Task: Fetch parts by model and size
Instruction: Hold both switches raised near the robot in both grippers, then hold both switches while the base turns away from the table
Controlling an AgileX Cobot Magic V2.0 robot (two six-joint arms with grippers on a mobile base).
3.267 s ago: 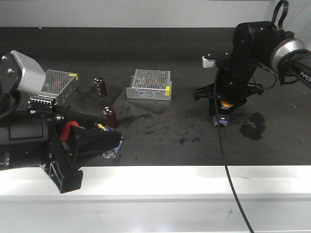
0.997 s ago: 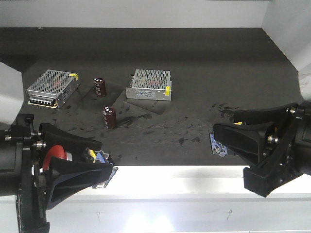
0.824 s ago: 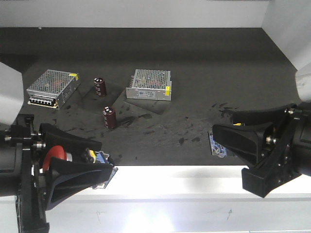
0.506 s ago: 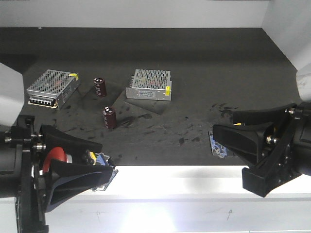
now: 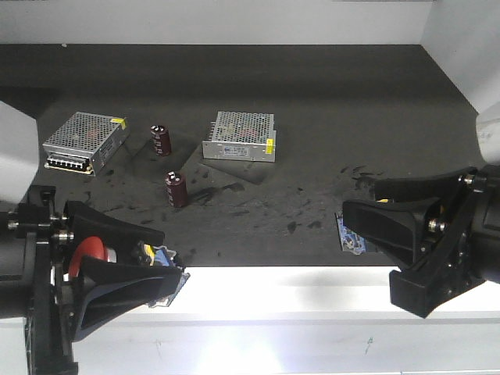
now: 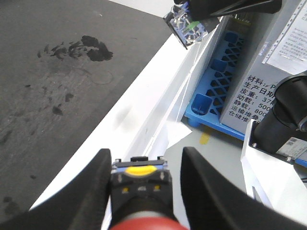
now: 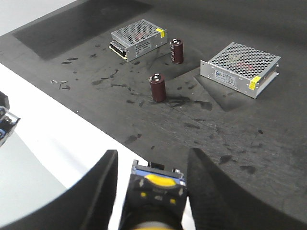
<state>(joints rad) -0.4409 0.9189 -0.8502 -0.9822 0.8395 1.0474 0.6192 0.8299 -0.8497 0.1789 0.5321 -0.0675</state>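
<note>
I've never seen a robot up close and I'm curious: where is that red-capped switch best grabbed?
The red-capped switch is best pinched on its flat-sided black body, fingers coming over the cap end, as the left gripper holds it. The domed cap would likely slip.

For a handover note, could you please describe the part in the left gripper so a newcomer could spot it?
Find the black mat, then its near left corner, where the left gripper hangs over the white ledge. Between its fingers sits the red-capped switch: a red mushroom head on a black body, the only bright red thing here.
</note>
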